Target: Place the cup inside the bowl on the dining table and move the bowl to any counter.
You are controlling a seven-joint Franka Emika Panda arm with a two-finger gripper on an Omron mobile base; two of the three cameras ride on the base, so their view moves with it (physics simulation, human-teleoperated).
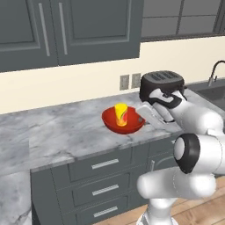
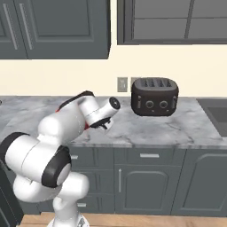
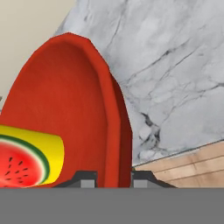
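The red bowl is held, tilted, above the grey marble counter, with the yellow cup standing upright inside it. In the hand view the bowl is seen edge-on, and the cup only looks sideways in its hollow, showing a watermelon print. My gripper is at the bowl's right rim. Its two fingertips sit on either side of the rim, so the gripper is shut on it. The hand reaches left over the counter. Whether the marble slab at the lower left is the dining table, I cannot tell.
A black toaster stands on the counter just right of the bowl, behind the hand. A sink with a faucet lies further right. Drawers with bar handles run below, and wall cabinets hang above.
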